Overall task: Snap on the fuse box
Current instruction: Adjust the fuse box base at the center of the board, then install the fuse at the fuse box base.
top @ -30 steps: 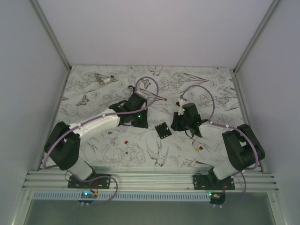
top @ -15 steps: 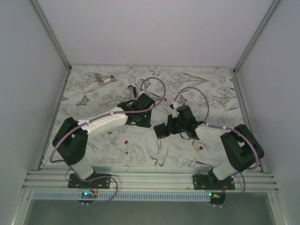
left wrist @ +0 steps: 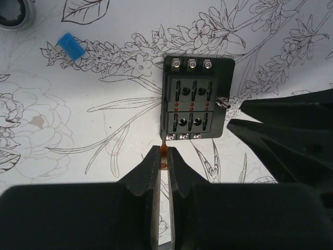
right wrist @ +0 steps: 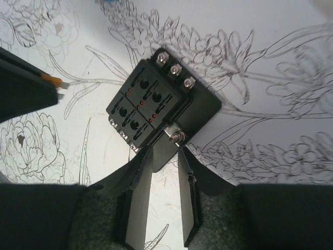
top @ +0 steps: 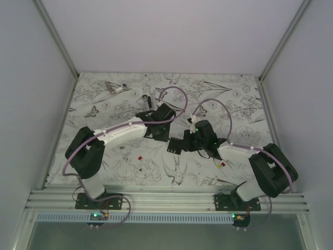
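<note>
The fuse box (top: 175, 145) is a small black box with rows of slots and red dots, lying flat on the flower-print table mid-centre. It shows in the left wrist view (left wrist: 195, 99) and the right wrist view (right wrist: 156, 104). My right gripper (right wrist: 164, 151) is partly open at the box's near base corner, beside a metal stud (right wrist: 177, 136). My left gripper (left wrist: 164, 159) is shut on a tiny orange fuse (left wrist: 164, 154), its tip just short of the box's near edge. The left gripper and its fuse also show at the left of the right wrist view (right wrist: 52, 79).
A loose blue fuse (left wrist: 70, 46) and a metal ring (left wrist: 13, 13) lie left of the box. A red fuse (top: 139, 157) and another small fuse (top: 221, 164) lie nearer the arms. A grey metal piece (top: 115, 87) lies at the back left.
Both arms have closed in on the fuse box, the left gripper moving right, the right gripper moving left onto it. The box has shifted a little to the left.
</note>
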You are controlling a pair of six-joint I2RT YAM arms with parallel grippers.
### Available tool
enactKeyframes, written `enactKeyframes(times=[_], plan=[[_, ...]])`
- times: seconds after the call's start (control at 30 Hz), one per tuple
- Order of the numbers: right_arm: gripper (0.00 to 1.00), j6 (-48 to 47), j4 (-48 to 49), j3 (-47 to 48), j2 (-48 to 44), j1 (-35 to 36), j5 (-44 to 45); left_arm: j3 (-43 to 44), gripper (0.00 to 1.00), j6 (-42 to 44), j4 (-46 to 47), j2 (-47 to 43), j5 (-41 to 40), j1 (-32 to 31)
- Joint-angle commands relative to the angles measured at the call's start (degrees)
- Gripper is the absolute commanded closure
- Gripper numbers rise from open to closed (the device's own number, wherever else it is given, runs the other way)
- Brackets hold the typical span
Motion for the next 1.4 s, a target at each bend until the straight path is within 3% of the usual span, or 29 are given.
enactKeyframes(times=[0.0, 0.2, 0.53, 0.9, 1.37], plan=[[0.65, -1.1, -1.3, -0.1, -5.1, -0.5, 8.0, 3.2, 1.0, -0.9, -2.3, 2.7, -2.4, -1.1], [0.49, -1.3, -1.7, -3.7, -10.0, -6.1, 15.1, 7.8, 1.0, 0.8, -3.3, 6.9, -4.0, -2.3], [0.08, 0.0, 1.7, -10.1, -16.7, -9.6, 22.7, 14.1, 1.0, 4.1, -6.1, 13.4, -5.2, -3.1], [0.0, -0.3, 2.6, -10.3, -16.3, -9.6, 21.5, 16.2, 1.0, 5.4, -8.1, 16.1, -5.2, -3.1], [0.0, -0.3, 2.7, -10.0, -15.4, -9.6, 20.3, 16.7, 1.0, 3.6, -8.7, 18.0, -7.3, -3.1]])
